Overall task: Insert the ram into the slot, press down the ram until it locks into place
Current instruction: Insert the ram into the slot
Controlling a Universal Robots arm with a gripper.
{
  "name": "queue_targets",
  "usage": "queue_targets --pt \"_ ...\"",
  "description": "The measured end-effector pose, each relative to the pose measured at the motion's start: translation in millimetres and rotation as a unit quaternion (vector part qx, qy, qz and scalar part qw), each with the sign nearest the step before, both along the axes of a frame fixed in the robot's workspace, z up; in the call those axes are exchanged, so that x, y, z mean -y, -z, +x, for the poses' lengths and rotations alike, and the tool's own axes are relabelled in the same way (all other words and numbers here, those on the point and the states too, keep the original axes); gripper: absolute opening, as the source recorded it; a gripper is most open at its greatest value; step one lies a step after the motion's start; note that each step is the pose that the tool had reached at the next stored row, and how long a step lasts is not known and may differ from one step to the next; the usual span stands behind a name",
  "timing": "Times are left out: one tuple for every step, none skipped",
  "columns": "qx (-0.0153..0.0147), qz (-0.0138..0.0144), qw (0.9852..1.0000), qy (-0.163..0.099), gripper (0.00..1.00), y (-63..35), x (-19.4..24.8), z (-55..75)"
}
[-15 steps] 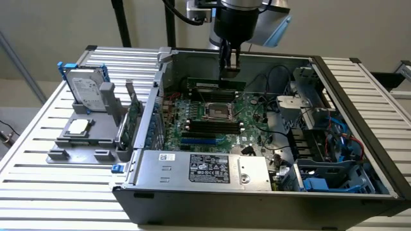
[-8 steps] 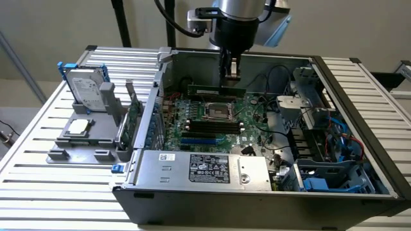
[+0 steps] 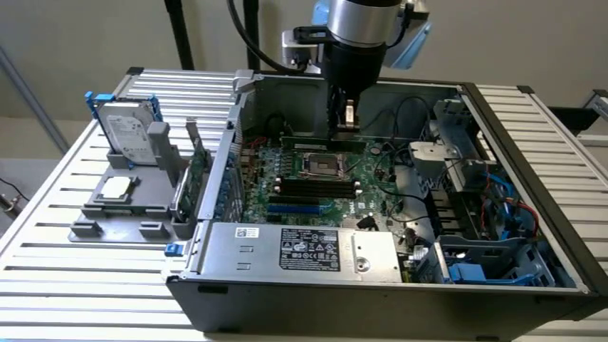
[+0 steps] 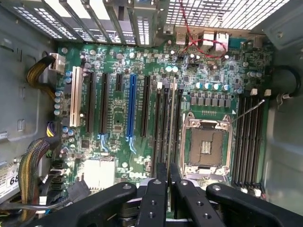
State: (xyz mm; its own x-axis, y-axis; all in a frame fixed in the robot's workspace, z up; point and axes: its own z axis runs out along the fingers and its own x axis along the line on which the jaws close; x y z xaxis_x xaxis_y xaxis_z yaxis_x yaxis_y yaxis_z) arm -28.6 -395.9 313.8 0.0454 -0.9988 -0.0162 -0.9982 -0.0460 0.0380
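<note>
Green circuit board, thin and stiff, is what we are dealing with: the ram (image 3: 306, 140) hangs clamped between the two fingers of the gripper (image 3: 344, 130), raised above the motherboard (image 3: 255, 206) close to the CPU socket (image 3: 318, 165). We judge it light and rigid along its length but fragile, apt to crack if bent or pressed unevenly, with chips and a contact edge that should not be pinched. The flat faces near the top edge are the place to take hold, and that is where the fingers grip it, seemingly a little nearer the end on the exterior view's right than the middle. It stands on edge with its long axis level, running across from the exterior view's left to its right, parallel to the black memory slots (image 3: 314, 187) on the side of the CPU socket toward the blue slot (image 3: 295, 209). From the wrist we see the gripper (image 4: 168, 171) closed on the ram (image 4: 171, 118) edge-on, a pale thin line lying along the memory slots (image 4: 164, 127) that sit between the CPU socket (image 4: 207, 142) and the blue slot (image 4: 131, 109). It looks lined up over one slot of that row, which it hides, and we judge it not yet seated, since the stick appears well clear of the board. A second row of slots (image 4: 248, 142) lies on the CPU socket's other side.
</note>
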Motion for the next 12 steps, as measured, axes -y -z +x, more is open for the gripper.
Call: queue_targets --pt "0.0 0.0 1.0 -0.001 0.13 1.8 0.5 0.9" --pt "0.0 0.0 1.0 -0.002 0.13 3.5 0.8 1.4" --pt "0.0001 0.0001 1.0 -0.002 0.13 5.5 0.8 1.5" --pt "0.0001 0.0001 1.0 -0.003 0.13 7.4 0.8 1.5" --pt "0.0001 0.0001 1.0 -0.003 0.13 9.2 0.8 1.5" --pt "0.0 0.0 1.0 -0.004 0.13 11.9 0.8 1.5" --pt "0.0 0.0 1.0 -0.004 0.13 13.7 0.8 1.5" --pt "0.0 0.0001 1.0 -0.005 0.13 15.6 0.8 1.5" --pt "0.0 0.0 1.0 -0.005 0.13 17.4 0.8 1.5" --pt "0.0 0.0 1.0 -0.005 0.13 19.2 0.8 1.5" --pt "0.0 0.0 1.0 -0.005 0.13 21.0 0.8 1.5" --pt "0.0 0.0001 1.0 -0.005 0.13 22.9 0.8 1.4"
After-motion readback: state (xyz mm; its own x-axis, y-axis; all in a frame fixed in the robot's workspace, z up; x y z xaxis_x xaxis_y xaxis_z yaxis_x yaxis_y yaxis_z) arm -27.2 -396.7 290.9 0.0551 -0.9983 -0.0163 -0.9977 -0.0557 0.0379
